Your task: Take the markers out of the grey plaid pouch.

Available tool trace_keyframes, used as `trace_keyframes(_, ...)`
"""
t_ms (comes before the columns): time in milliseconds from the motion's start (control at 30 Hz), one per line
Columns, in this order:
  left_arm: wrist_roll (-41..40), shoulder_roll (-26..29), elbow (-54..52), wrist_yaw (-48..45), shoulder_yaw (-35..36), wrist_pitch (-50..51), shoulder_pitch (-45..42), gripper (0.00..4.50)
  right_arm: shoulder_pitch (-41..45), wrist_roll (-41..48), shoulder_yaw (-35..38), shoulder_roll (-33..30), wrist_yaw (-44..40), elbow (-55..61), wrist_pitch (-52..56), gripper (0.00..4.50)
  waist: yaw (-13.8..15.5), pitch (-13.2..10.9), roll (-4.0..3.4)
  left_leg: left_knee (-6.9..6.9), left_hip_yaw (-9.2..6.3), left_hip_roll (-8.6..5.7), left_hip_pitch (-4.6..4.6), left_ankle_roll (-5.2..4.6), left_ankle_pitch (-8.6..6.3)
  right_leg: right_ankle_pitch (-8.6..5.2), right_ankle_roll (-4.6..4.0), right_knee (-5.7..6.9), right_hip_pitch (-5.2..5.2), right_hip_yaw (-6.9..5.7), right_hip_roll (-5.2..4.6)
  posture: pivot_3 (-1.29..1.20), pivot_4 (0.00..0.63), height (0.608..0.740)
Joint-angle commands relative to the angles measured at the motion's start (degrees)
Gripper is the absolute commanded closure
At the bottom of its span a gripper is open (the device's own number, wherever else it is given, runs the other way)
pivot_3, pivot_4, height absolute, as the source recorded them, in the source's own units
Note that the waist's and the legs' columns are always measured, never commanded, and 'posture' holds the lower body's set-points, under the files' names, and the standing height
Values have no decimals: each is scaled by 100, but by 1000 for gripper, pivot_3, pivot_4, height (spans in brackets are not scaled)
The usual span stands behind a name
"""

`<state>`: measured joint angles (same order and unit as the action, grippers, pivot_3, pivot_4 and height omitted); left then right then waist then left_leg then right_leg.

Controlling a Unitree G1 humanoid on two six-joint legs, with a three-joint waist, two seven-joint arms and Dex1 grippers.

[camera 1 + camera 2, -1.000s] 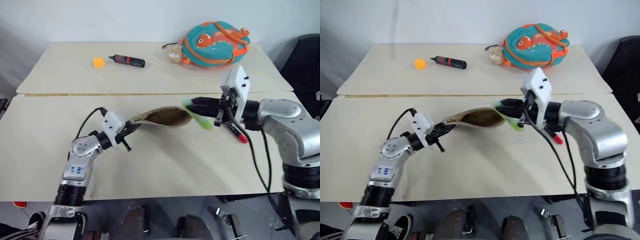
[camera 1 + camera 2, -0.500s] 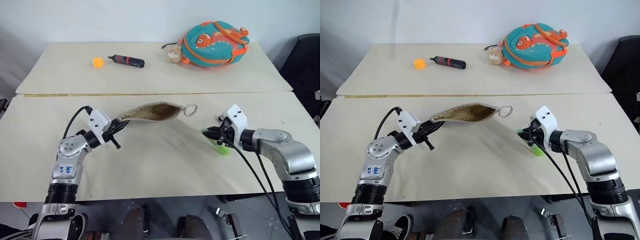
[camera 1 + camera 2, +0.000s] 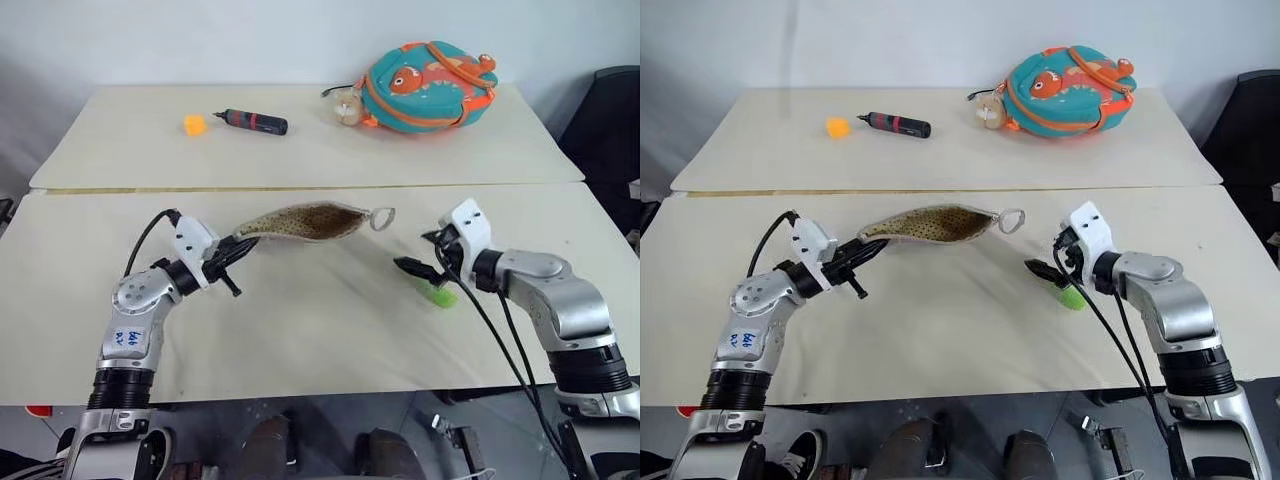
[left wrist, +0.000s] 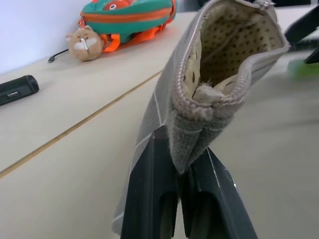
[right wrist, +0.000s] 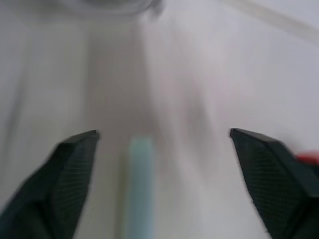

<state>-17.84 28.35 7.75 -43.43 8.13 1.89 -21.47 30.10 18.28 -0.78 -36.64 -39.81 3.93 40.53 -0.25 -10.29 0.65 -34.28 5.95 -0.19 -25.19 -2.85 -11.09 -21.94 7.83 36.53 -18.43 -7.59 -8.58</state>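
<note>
Right pincer (image 3: 418,272) dropped from the pouch mouth to the bench (image 3: 320,340) at right of centre since a second ago; its jaws now stand spread, with the green marker (image 3: 438,295) released on the bench beneath them. Left pincer (image 3: 232,262) stays clenched on the near end of the grey plaid pouch (image 3: 305,222), holding it lifted at centre frame, zipper mouth toward the right.

We're past the second extraction: two markers out, pouch open. The left wrist view shows only dotted lining inside, so we can't tell whether more markers remain. A red tip shows at the edge of the right wrist view; it's the other marker.

Next move, as we judge it: left pincer lays the pouch down on the bench and lets go.
</note>
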Motion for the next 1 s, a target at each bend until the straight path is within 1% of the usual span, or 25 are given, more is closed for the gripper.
trace_keyframes(33,-719,175,-507,239,643,794,64,4500,232,146,408,155,25,242,-539,186,-17,0,0,2,1,1,0,0,0,0,0,-1,-1,2,1,0,150,740)
trace_keyframes(67,-872,236,-587,316,794,1093,110,4500,233,241,456,214,-59,350,-666,186,-21,0,0,2,1,1,0,0,0,0,0,0,-1,1,1,0,150,740)
trace_keyframes(133,-1633,363,-875,758,1306,2379,253,4500,-51,447,483,330,-395,714,-1151,186,-20,0,0,6,-3,2,1,1,1,0,0,-1,0,1,2,0,150,740)
trace_keyframes(200,-2048,451,-1132,1023,1548,3159,379,4500,-312,422,424,352,-561,870,-1483,186,-18,0,0,10,-11,2,4,1,0,0,0,-1,4,7,1,0,150,740)
trace_keyframes(300,-3082,297,-1300,1903,2373,4316,488,4500,-813,271,205,300,-714,1137,-1782,186,23,-1,2,8,-19,-3,1,1,1,0,0,-4,11,11,-1,0,150,740)
trace_keyframes(400,-3936,118,-1202,2580,3128,4954,620,4500,-949,247,105,305,-755,1234,-1851,186,10,-5,8,-4,-40,-4,3,0,-1,0,0,-9,31,27,-1,0,150,740)
trace_keyframes(467,-4246,-22,-1152,2958,3490,5186,879,4500,-915,300,95,350,-717,1214,-1778,186,1,-5,8,-4,-40,-5,9,1,-1,0,0,-10,34,33,-1,0,150,740)
trace_keyframes(533,-4295,-152,-1178,3238,3584,5221,1083,4500,-890,259,83,323,-745,1137,-1838,186,0,-5,8,-3,-40,-4,22,5,-3,-1,0,-14,39,37,0,0,150,740)
trace_keyframes(633,-4321,-232,-1242,3274,3524,5221,1336,4500,-853,129,28,257,-806,1007,-1963,186,19,-5,8,-1,-41,-4,23,11,-5,-2,-2,-22,39,42,2,0,150,740)
trace_keyframes(700,-4702,-333,-1190,3423,3635,5382,1381,3933,-798,139,25,284,-800,950,-1961,142,37,-5,9,-1,-42,-5,18,11,-6,-2,-2,-35,39,40,3,0,150,740)
trace_keyframes(767,-4583,-220,-1328,3338,3484,5412,1548,3395,-769,91,4,280,-822,906,-2008,142,36,-4,11,-1,-44,-5,14,14,-7,-1,-2,-47,42,40,3,0,150,740)
trace_keyframes(800,-4424,-98,-1422,3236,3405,5347,1649,3119,-769,65,-4,272,-831,886,-2029,142,27,-4,11,-1,-43,-5,14,16,-8,-1,-2,-49,43,41,4,0,150,740)
trace_keyframes(867,-3946,245,-1624,2855,3145,5047,1933,2416,-781,53,-3,257,-849,873,-2054,142,14,-5,12,4,-43,-4,14,24,-12,-1,-2,-52,41,42,6,0,150,740)
trace_keyframes(900,-3886,348,-1688,2734,3131,4986,2038,2093,-788,65,8,251,-857,874,-2047,142,10,-5,12,7,-41,-4,14,26,-11,-2,-4,-52,39,42,9,0,150,740)
trace_keyframes(967,-4052,439,-1731,2591,3311,4937,2136,1502,-822,87,30,198,-903,886,-2027,142,9,-5,11,17,-33,-4,16,29,-10,-2,-5,-55,34,50,10,0,150,740)
trace_keyframes(1000,-3768,648,-1927,2209,3207,4656,2384,1502,-863,104,51,136,-952,905,-2012,142,6,-5,12,19,-30,-3,16,35,-14,-3,-5,-55,30,54,10,0,150,740)
